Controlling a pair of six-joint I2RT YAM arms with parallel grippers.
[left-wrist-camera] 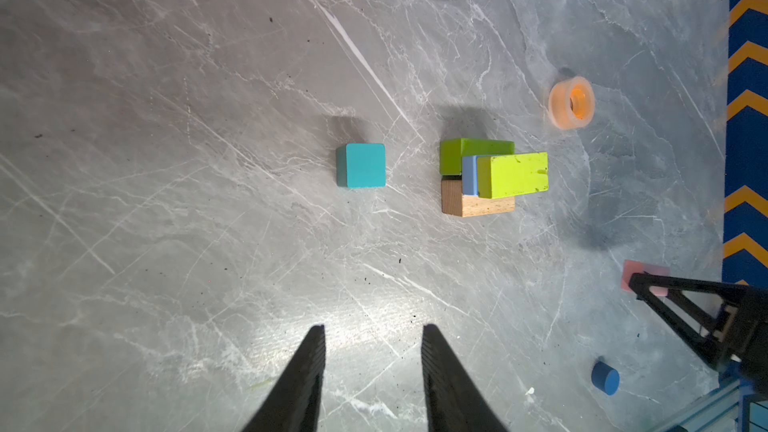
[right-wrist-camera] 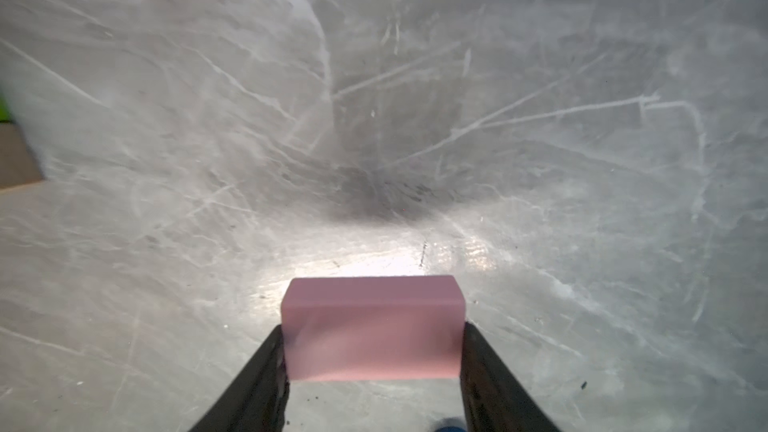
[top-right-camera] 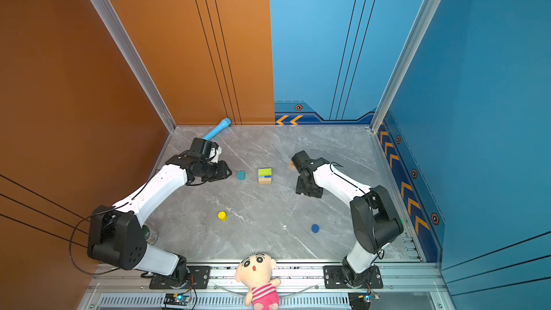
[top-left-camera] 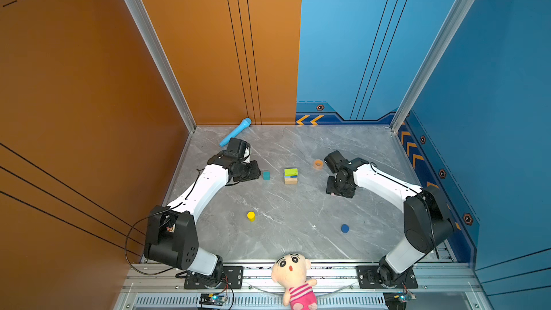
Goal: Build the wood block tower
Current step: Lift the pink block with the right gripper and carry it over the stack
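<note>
Grey marble table [top-left-camera: 298, 234], orange and blue walls [top-left-camera: 208, 40] behind. Our tower [top-left-camera: 291, 175] stands mid-table, a lime brick [left-wrist-camera: 513, 174] topmost. Our right gripper [right-wrist-camera: 372, 332] clasps the pink brick [right-wrist-camera: 371, 313] by its ends, low and apart from the tower; we judge the pick-up in hand. Next we should lift, carry across and set it level on top. Our left gripper [left-wrist-camera: 374, 328] hangs open, empty, facing the teal cube [left-wrist-camera: 360, 165].

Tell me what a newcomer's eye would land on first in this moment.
A small stack of blocks, lime green on top and tan at the bottom, stands in the middle of the table, with a teal cube beside it on the left arm's side. The right arm's jaws grip a pink brick, and a plush doll leans at the front rail.
</note>
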